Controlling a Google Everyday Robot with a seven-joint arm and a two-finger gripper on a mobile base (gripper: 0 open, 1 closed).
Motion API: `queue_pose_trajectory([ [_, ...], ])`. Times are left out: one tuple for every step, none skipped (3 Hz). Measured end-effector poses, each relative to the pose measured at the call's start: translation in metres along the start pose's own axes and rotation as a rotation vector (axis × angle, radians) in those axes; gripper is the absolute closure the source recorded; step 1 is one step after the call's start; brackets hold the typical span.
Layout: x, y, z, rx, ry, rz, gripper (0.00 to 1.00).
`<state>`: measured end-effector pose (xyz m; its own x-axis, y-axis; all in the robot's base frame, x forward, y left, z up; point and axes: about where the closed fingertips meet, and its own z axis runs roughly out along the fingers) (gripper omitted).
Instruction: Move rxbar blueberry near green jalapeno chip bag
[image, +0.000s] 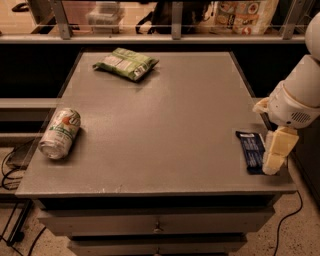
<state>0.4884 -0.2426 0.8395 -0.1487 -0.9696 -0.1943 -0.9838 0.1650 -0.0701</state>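
one bag (126, 63), one can (60, 133), one bar (251, 151), claw (272, 162) beside

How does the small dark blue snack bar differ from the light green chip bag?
The flat, dark navy rxbar blueberry is thin and small; the crinkly light green jalapeno chip bag is puffy and larger. The bar lies at the near right edge, the bag far back left. The gripper hangs right beside the bar, far from the bag. Both rest on the grey table.
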Motion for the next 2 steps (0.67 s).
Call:
queue_pose_trajectory([
  [0.0017,0.0089,0.0133,-0.037,-0.006,0.005,0.00],
  [0.0036,0.0140,0.0208,-0.055,0.006,0.019,0.17],
])
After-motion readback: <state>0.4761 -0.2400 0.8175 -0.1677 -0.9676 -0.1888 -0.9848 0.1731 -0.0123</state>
